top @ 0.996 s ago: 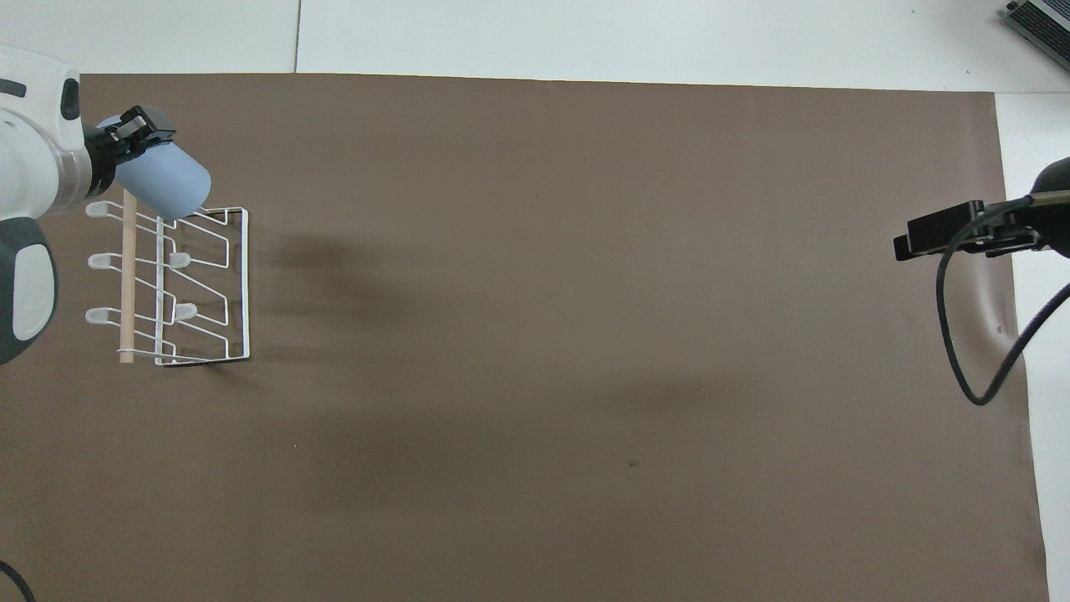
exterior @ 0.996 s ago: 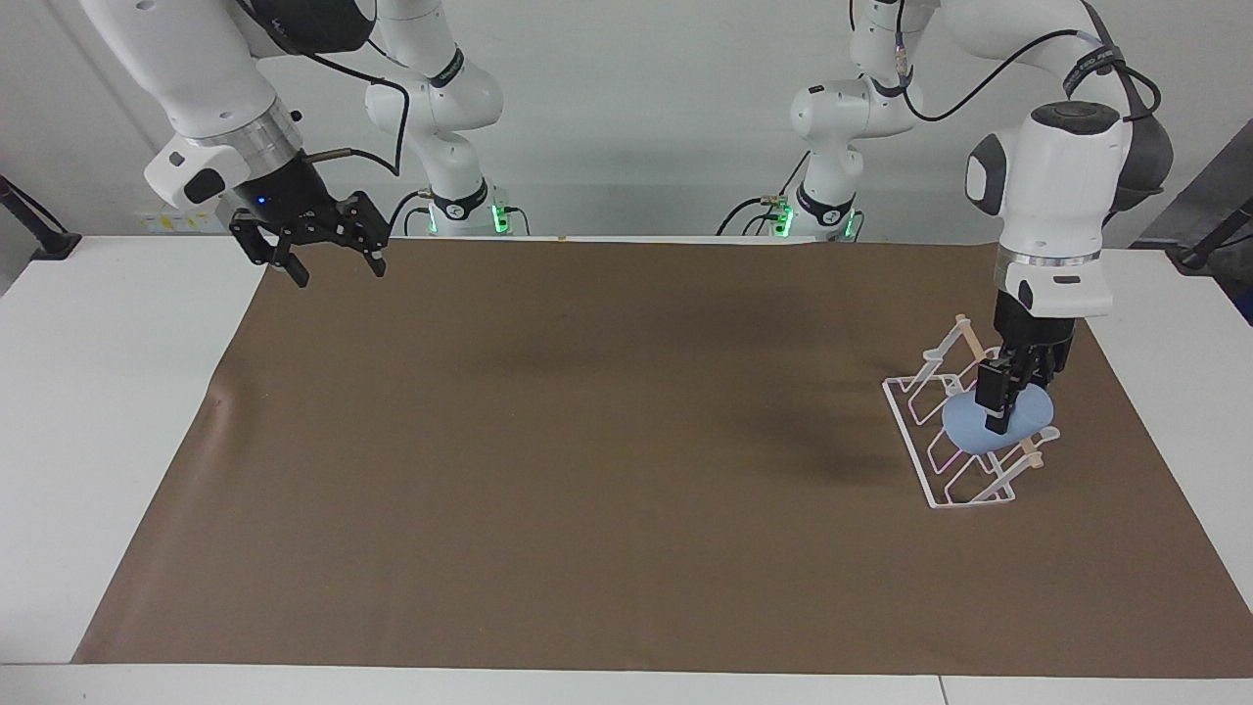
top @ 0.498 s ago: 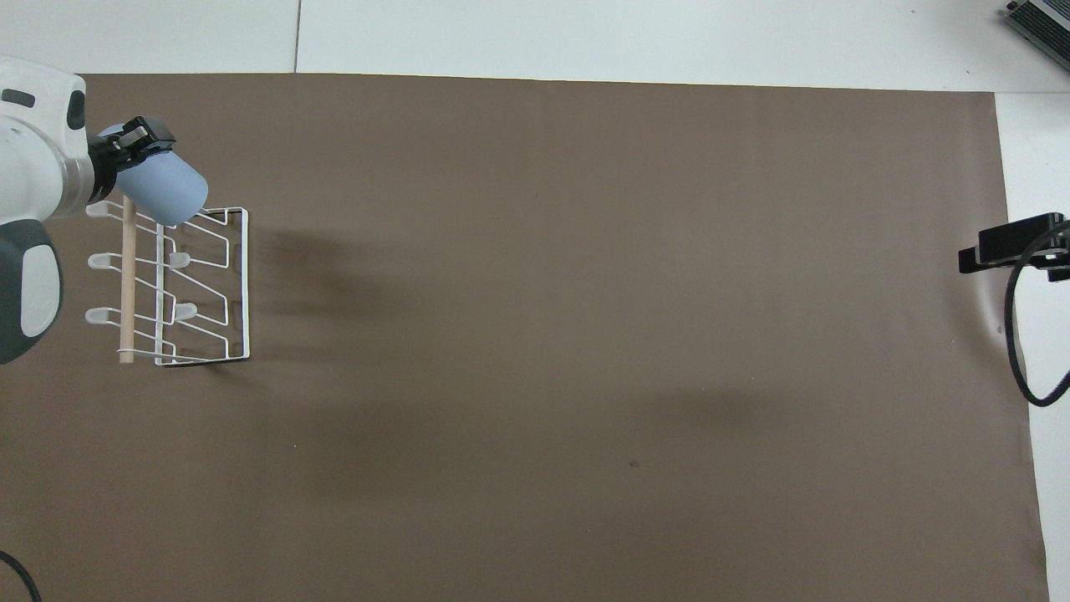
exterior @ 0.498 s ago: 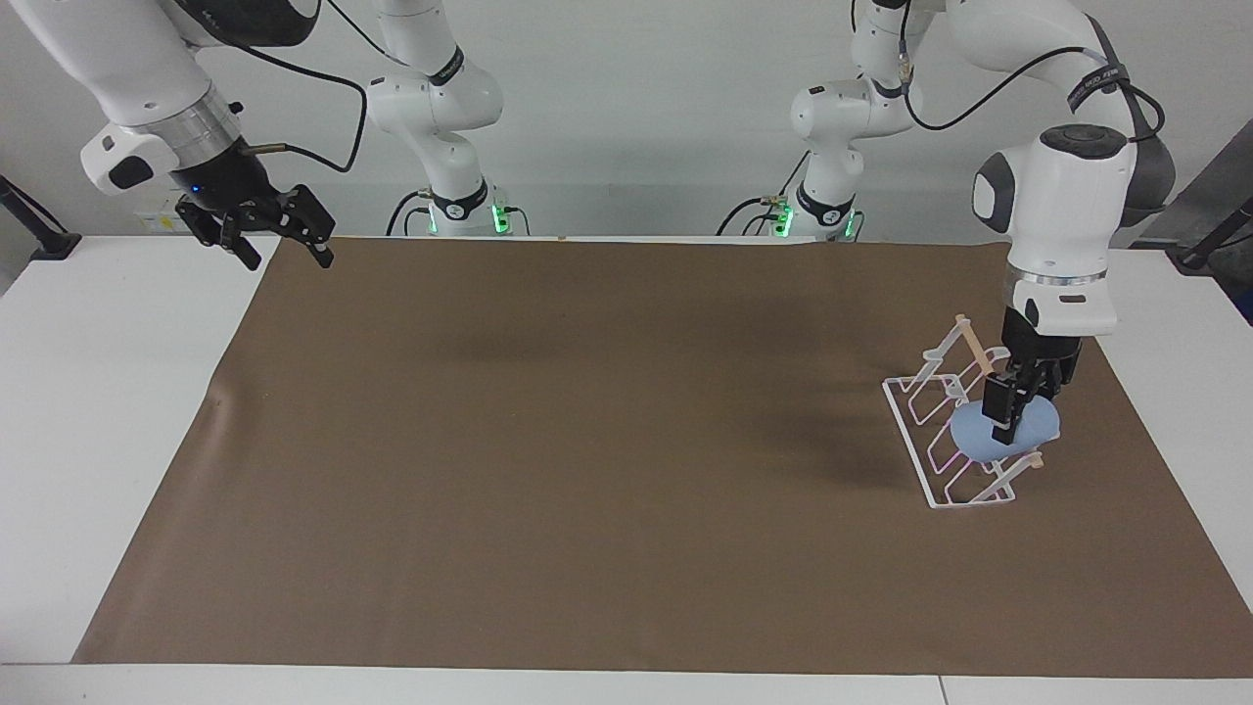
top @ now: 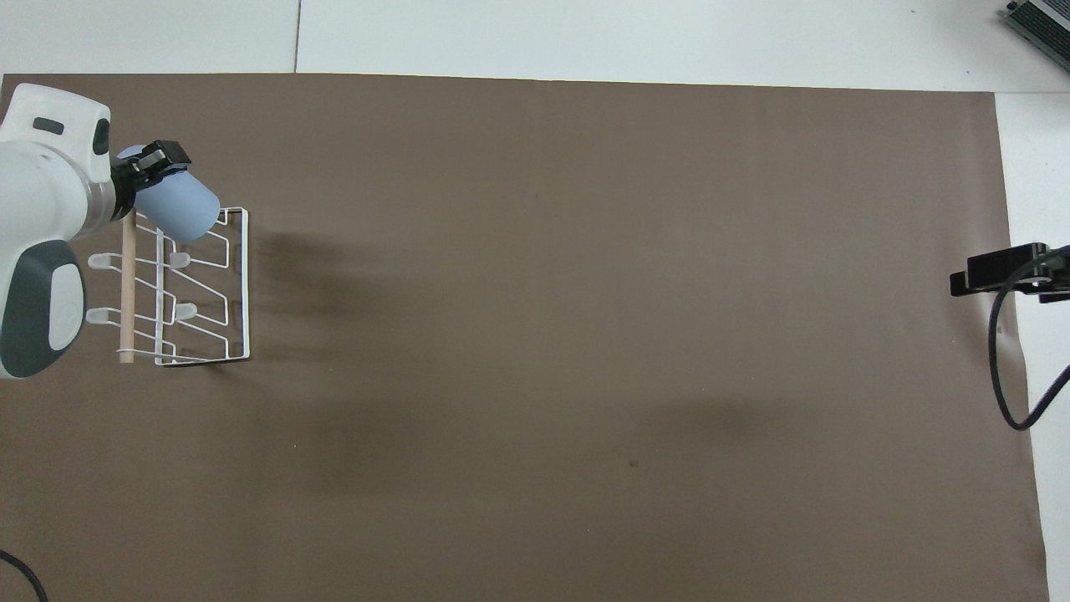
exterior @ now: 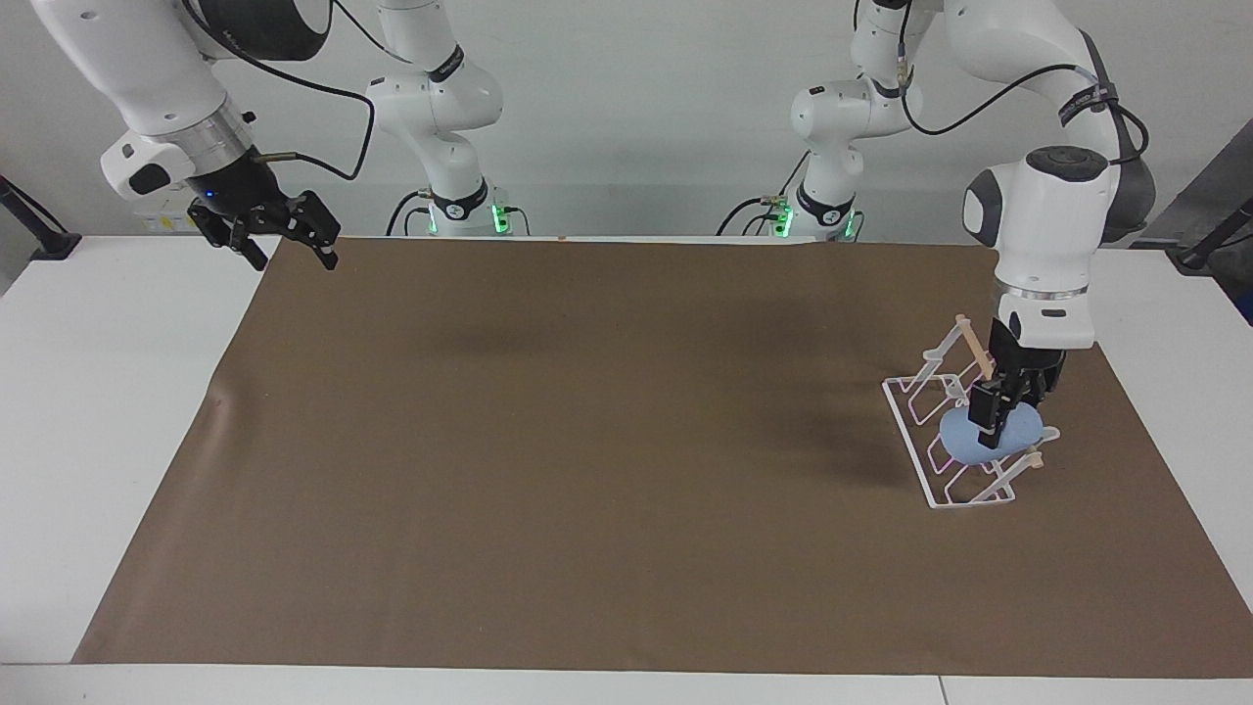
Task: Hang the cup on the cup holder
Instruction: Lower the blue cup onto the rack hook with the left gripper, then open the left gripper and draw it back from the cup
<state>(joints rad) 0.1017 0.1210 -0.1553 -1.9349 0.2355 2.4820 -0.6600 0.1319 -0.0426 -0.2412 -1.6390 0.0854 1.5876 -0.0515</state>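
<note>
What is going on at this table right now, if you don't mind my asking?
The left gripper holds a light-blue cup, tilted, at the cup holder, a white wire rack on the brown mat toward the left arm's end of the table. The cup is over the prongs at the rack's end farthest from the robots; whether it is seated there cannot be told. The right gripper waits open by the mat's right edge.
</note>
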